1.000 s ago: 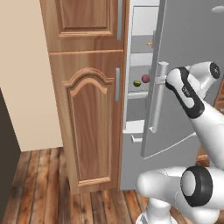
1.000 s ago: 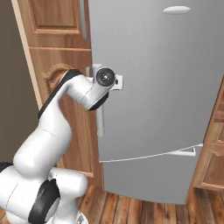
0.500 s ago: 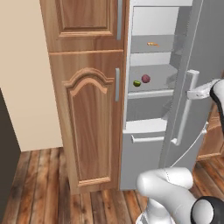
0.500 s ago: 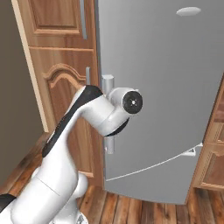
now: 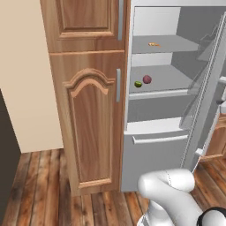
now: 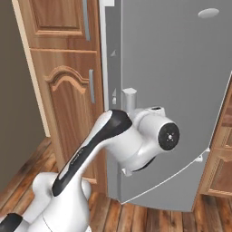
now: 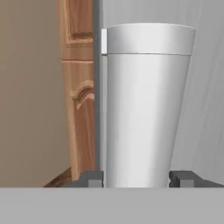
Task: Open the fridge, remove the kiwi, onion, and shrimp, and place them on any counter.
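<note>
Stood open: fridge, white interior filling right half of left base frame. Sat side by side mid-shelf, centre-right: kiwi and onion. Lay on shelf above, upper right: shrimp. Clamped either side of the bar handle at bottom centre: gripper.

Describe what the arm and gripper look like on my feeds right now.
The arm is glossy white with rounded, tube-like links, a black band along its upper link, and a round white joint cap with a dark centre disc. In the hand view, the gripper shows two small, square, dark grey fingertips. No cables are visible.
</note>
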